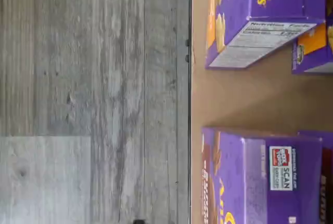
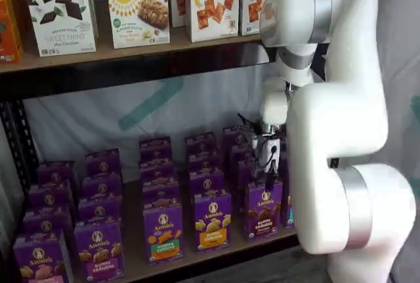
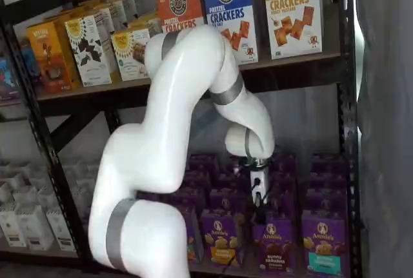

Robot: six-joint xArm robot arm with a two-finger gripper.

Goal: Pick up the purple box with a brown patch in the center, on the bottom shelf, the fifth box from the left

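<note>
The purple box (image 2: 264, 209) stands upright at the front of the bottom shelf (image 2: 134, 260), with brown bunny cookies at its centre and a dark brown lower band. It shows in both shelf views (image 3: 272, 244). In the wrist view its purple top (image 1: 260, 177) shows over the light brown board (image 1: 250, 96). My gripper (image 2: 270, 179) hangs just above the box's top, and it also shows in a shelf view (image 3: 260, 197). Its black fingers show with no plain gap, and no box is in them.
A purple carton with a yellow-orange band (image 2: 212, 220) stands left of the target, and one with a teal band (image 3: 322, 244) stands right of it. More purple cartons fill the rows behind. The upper board holds cracker boxes (image 2: 212, 0). Grey plank floor (image 1: 88, 99) lies in front of the rack.
</note>
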